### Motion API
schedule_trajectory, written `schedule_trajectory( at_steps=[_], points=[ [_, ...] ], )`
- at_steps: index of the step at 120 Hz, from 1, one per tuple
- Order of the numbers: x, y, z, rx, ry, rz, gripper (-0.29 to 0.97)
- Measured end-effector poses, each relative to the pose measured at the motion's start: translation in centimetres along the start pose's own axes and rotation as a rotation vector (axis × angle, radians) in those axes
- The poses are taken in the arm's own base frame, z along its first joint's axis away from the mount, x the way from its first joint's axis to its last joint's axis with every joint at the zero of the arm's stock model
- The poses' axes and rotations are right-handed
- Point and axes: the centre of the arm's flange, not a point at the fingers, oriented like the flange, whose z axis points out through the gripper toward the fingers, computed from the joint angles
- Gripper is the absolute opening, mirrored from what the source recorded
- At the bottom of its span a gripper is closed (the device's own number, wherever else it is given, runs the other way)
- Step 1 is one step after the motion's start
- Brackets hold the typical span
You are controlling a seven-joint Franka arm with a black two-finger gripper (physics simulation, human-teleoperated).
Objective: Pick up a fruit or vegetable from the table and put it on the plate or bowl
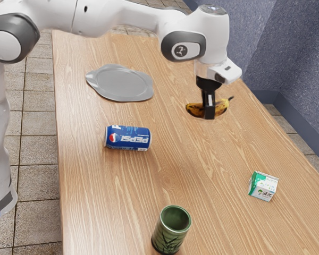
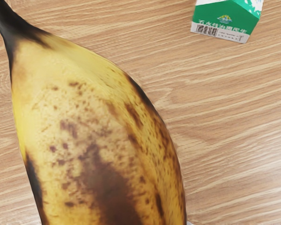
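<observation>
A ripe, brown-spotted banana (image 1: pixel 219 108) is held above the wooden table toward the exterior view's right. My black gripper (image 1: pixel 208 112) has come straight down onto its middle and holds it clear of the table surface. In the wrist view the banana (image 2: pixel 93 140) sits right under my hand, with its dark stem end pointing away. A flat grey plate (image 1: pixel 119 83) rests on the table farther back toward the exterior view's left, well apart from the banana.
A blue Pepsi can (image 1: pixel 127 138) lies on its side between plate and front edge. A green cup (image 1: pixel 171 228) stands at the front edge. A small green-and-white carton (image 1: pixel 263 186) (image 2: pixel 226 19) sits at the front right. Blue walls rise beyond the table's right side.
</observation>
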Motion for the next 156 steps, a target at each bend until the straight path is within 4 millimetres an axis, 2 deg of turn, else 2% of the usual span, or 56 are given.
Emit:
schedule_trajectory(
  at_steps=[11, 23, 32, 42, 48, 54, 61, 73, 80, 94, 117, 132, 156],
  points=[
    [-0.8, -5.8, -1.3, 0.026, -0.012, -0.093, 0.13],
    [-3.4, -14.1, -2.0, 0.060, -0.036, -0.235, 0.13],
    [-6.7, -21.2, -1.9, 0.086, -0.067, -0.362, 0.13],
    [-11.4, -28.7, -1.6, 0.110, -0.102, -0.507, 0.13],
    [-14.1, -32.2, -1.8, 0.121, -0.116, -0.578, 0.13],
    [-16.0, -34.4, -1.5, 0.124, -0.131, -0.626, 0.13],
    [-16.5, -35.3, -0.9, 0.120, -0.143, -0.641, 0.13],
    [-15.2, -34.3, 0.8, 0.100, -0.162, -0.613, 0.13],
    [-15.1, -34.3, 1.5, 0.093, -0.172, -0.611, 0.13],
    [-16.2, -35.6, 2.6, 0.087, -0.190, -0.637, 0.13],
    [-18.6, -38.7, 5.7, 0.065, -0.233, -0.697, 0.14],
    [-20.2, -40.3, 6.8, 0.057, -0.246, -0.732, 0.14],
    [-20.7, -40.9, 7.4, 0.054, -0.250, -0.742, 0.14]
  ],
)
